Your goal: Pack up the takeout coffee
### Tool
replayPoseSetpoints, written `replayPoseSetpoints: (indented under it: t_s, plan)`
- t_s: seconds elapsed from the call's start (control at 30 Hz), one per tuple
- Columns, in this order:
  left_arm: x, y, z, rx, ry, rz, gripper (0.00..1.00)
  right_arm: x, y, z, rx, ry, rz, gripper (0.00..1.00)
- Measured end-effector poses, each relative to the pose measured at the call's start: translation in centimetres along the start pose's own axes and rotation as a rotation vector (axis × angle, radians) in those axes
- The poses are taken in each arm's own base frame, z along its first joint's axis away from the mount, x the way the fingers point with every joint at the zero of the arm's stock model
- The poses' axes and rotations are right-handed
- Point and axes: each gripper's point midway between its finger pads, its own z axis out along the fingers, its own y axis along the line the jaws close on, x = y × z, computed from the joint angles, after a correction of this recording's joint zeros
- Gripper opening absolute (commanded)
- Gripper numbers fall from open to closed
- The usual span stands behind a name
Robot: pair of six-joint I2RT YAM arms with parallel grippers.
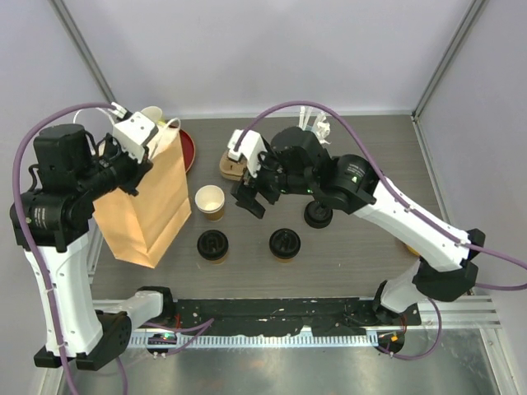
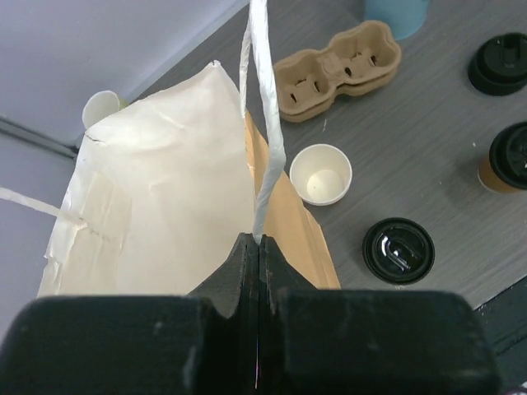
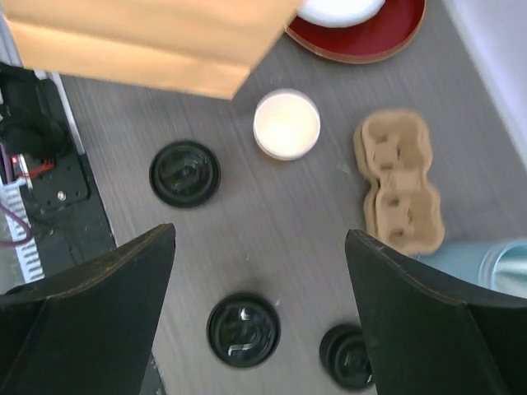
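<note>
Two tan coffee cups with black sip lids stand on the table, the left one (image 1: 212, 245) and the right one (image 1: 285, 243). Both show in the left wrist view (image 2: 398, 250) (image 2: 510, 156) and in the right wrist view (image 3: 185, 173) (image 3: 243, 329). My left gripper (image 1: 136, 132) is shut on the white handle (image 2: 262, 164) of a hanging brown paper bag (image 1: 140, 206), whose mouth is held open (image 2: 165, 189). My right gripper (image 1: 254, 197) is open and empty, hovering above the table behind the two cups (image 3: 259, 232).
A lidless tan cup (image 1: 210, 202) stands beside the bag. A cardboard cup carrier (image 1: 235, 164) lies behind it. A stack of bare black lids (image 1: 319, 216) sits right of centre. A red plate (image 1: 188, 148) with a white cup (image 1: 152, 115) is behind the bag.
</note>
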Motion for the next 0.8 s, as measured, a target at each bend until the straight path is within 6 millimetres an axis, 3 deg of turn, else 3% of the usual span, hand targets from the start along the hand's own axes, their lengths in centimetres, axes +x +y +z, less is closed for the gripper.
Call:
replayPoseSetpoints:
  t_s: [0.13,0.27,0.4,0.57,0.8]
  plan:
    - [-0.4,1.1,-0.1,-0.065,-0.003,-0.049,0.0,4.9,0.3,-0.4,0.043,0.104,0.08,0.83]
    - [-0.8,1.6,-0.2,-0.097,-0.017,-0.072,0.0,11.2,1.0,0.7,0.072,0.265,0.149,0.65]
    - [-0.8,2.1,-0.4,-0.126,-0.016,-0.082,0.0,16.3,1.5,1.3,0.119,0.414,0.224,0.54]
    - [-0.8,2.2,-0.4,-0.133,-0.015,-0.081,0.0,20.0,2.6,1.5,0.132,0.52,0.241,0.54]
    - [-0.8,2.1,-0.4,-0.129,-0.017,-0.08,0.0,21.6,7.5,1.9,-0.067,0.558,0.07,0.56]
